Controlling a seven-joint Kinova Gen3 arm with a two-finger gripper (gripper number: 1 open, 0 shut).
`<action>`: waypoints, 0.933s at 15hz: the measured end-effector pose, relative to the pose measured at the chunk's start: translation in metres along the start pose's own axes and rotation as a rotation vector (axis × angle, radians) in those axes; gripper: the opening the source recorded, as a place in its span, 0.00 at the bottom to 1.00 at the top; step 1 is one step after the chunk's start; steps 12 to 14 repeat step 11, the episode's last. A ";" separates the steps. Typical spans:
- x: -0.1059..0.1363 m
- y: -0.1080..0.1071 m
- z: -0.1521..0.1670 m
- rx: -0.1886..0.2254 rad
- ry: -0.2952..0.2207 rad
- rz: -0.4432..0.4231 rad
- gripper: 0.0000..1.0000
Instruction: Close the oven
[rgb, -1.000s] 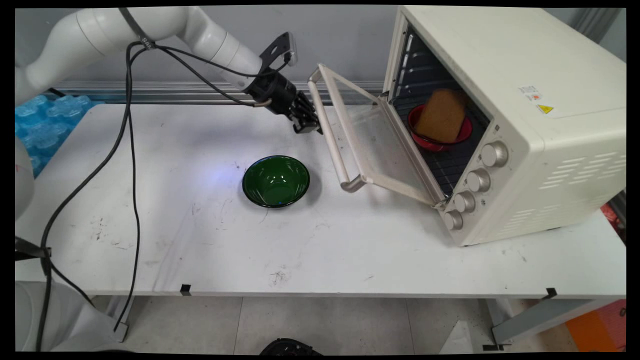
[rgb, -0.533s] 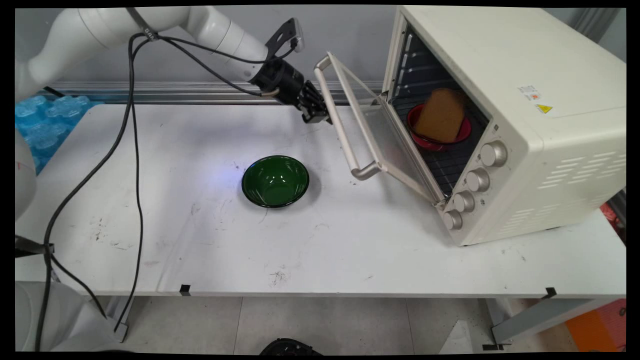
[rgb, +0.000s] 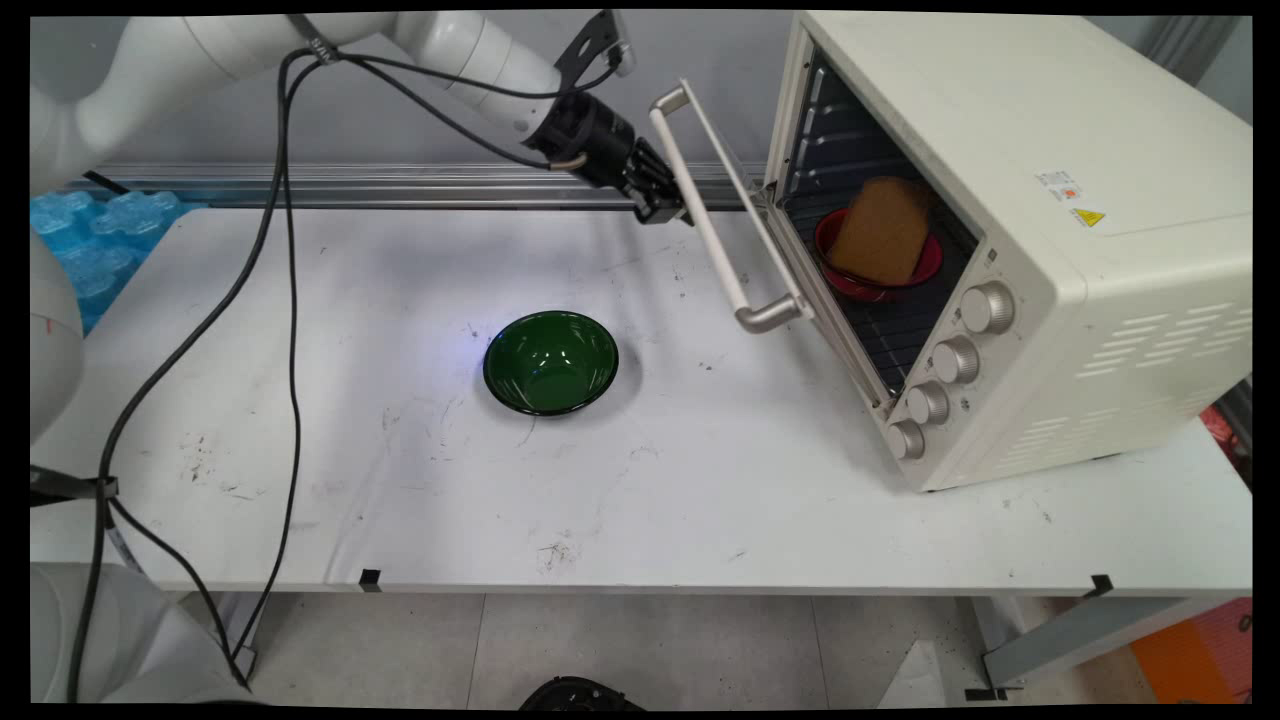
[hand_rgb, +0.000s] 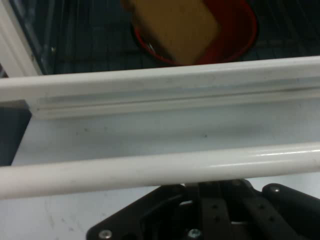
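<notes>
Black two-finger gripper (rgb: 672, 205) sits against the white bar handle (rgb: 712, 215) of the cream toaster oven's (rgb: 1010, 240) glass door (rgb: 765, 230), which is part open and tilted up toward the oven front. The fingers are together, though hand view has the handle (hand_rgb: 160, 172) across the linkage hiding them.

Hand view only: looks over the door's edge at the red bowl (hand_rgb: 240, 37) holding the brown bread slice (hand_rgb: 175, 25). Main view shows both on the oven rack, plus a dark green bowl (rgb: 551, 362) on the white table (rgb: 640, 500), well apart from the gripper.
</notes>
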 end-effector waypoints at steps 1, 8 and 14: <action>0.005 0.000 0.002 0.003 0.006 -0.002 0.00; 0.039 -0.003 0.017 0.021 0.045 -0.009 0.00; 0.052 -0.003 0.019 0.028 0.059 -0.008 0.00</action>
